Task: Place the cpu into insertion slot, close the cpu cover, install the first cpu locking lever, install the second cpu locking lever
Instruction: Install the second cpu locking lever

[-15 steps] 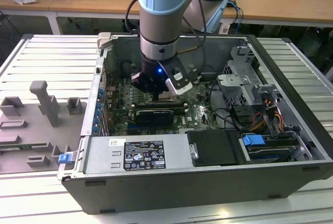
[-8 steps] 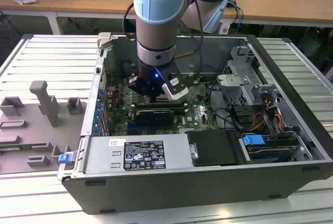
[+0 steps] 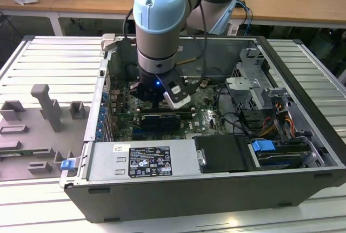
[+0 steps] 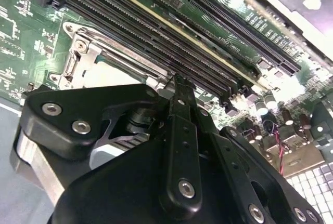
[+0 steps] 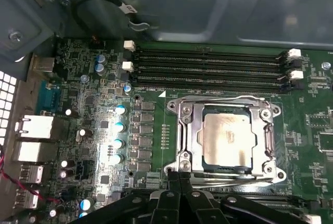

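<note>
In the first wrist view the cpu [image 5: 226,140] lies flat in the insertion slot, its silvery top showing through the square opening of the cpu cover [image 5: 188,130]. The cover is down over it. A thin wire locking lever [image 5: 223,99] runs along the socket's edge by the memory slots, and another lever [image 5: 237,178] runs along the opposite edge. My gripper [image 5: 180,175] is shut, its fingertips pressed together at that second lever's end by the socket corner. In the second wrist view the gripper [image 4: 177,81] tip sits against the socket frame [image 4: 83,52]. The exterior view shows the gripper [image 3: 157,101] low inside the computer case.
Long black memory slots [image 5: 208,68] run beside the socket. Capacitors [image 5: 119,125] and rear ports [image 5: 34,130] stand on its other side. The case walls [image 3: 178,190], a drive cage [image 3: 254,87] and cables [image 3: 238,122] surround the board. A grey fixture [image 3: 46,108] lies on the table at the exterior view's left.
</note>
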Available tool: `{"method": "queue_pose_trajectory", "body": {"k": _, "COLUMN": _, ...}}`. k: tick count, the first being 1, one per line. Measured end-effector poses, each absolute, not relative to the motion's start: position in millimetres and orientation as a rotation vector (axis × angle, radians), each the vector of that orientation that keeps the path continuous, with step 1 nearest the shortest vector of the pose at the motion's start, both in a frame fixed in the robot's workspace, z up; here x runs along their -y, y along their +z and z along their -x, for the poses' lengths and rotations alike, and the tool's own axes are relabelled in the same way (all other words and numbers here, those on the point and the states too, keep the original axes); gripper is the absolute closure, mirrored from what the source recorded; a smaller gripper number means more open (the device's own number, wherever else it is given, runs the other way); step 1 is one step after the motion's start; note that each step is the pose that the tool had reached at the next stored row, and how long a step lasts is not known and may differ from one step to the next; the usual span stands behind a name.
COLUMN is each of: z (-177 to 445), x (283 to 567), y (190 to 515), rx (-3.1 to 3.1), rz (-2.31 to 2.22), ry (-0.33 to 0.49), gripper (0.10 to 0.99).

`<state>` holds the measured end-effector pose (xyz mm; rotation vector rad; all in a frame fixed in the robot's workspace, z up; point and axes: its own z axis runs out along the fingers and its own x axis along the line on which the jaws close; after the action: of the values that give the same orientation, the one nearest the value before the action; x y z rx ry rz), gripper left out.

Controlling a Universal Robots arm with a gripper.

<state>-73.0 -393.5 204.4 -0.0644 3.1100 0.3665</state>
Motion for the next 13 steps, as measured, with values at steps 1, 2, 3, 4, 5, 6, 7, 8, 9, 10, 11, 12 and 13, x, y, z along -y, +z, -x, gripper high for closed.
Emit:
{"method": "queue_pose_trajectory", "body": {"k": 1, "z": 73.1, "x": 393.5, "y": 203.6, "rx": -3.11, "rz": 0.064, "ry": 0.37, "gripper": 0.98}}
{"method": "queue_pose_trajectory", "body": {"k": 2, "z": 73.3, "x": 393.4, "y": 202.7, "rx": -3.109, "rz": 0.064, "ry": 0.377, "gripper": 0.98}}
{"method": "queue_pose_trajectory", "body": {"k": 3, "z": 73.5, "x": 393.4, "y": 202.1, "rx": -3.107, "rz": 0.064, "ry": 0.386, "gripper": 0.98}}
{"method": "queue_pose_trajectory", "body": {"k": 4, "z": 74.1, "x": 393.4, "y": 201.1, "rx": -3.105, "rz": 0.064, "ry": 0.405, "gripper": 0.98}}
{"method": "queue_pose_trajectory", "body": {"k": 5, "z": 74.5, "x": 393.4, "y": 200.0, "rx": -3.103, "rz": 0.064, "ry": 0.418, "gripper": 0.98}}
{"method": "queue_pose_trajectory", "body": {"k": 6, "z": 74.9, "x": 393.4, "y": 199.2, "rx": -3.102, "rz": 0.064, "ry": 0.424, "gripper": 0.98}}
{"method": "queue_pose_trajectory", "body": {"k": 7, "z": 75.2, "x": 393.4, "y": 198.7, "rx": -3.101, "rz": 0.064, "ry": 0.43, "gripper": 0.98}}
{"method": "queue_pose_trajectory", "body": {"k": 8, "z": 75.7, "x": 393.3, "y": 197.8, "rx": -3.1, "rz": 0.064, "ry": 0.438, "gripper": 0.98}}
{"method": "queue_pose_trajectory", "body": {"k": 9, "z": 76.1, "x": 393.4, "y": 197.3, "rx": -3.099, "rz": 0.064, "ry": 0.443, "gripper": 0.98}}
{"method": "queue_pose_trajectory", "body": {"k": 10, "z": 76.7, "x": 393.4, "y": 196.7, "rx": -3.098, "rz": 0.064, "ry": 0.451, "gripper": 0.98}}
{"method": "queue_pose_trajectory", "body": {"k": 11, "z": 77.1, "x": 393.4, "y": 196.3, "rx": -3.097, "rz": 0.064, "ry": 0.457, "gripper": 0.98}}
{"method": "queue_pose_trajectory", "body": {"k": 12, "z": 77.7, "x": 393.4, "y": 196.0, "rx": -3.095, "rz": 0.063, "ry": 0.465, "gripper": 0.98}}
{"method": "queue_pose_trajectory", "body": {"k": 13, "z": 78.3, "x": 393.2, "y": 195.6, "rx": -3.094, "rz": 0.064, "ry": 0.471, "gripper": 0.98}}
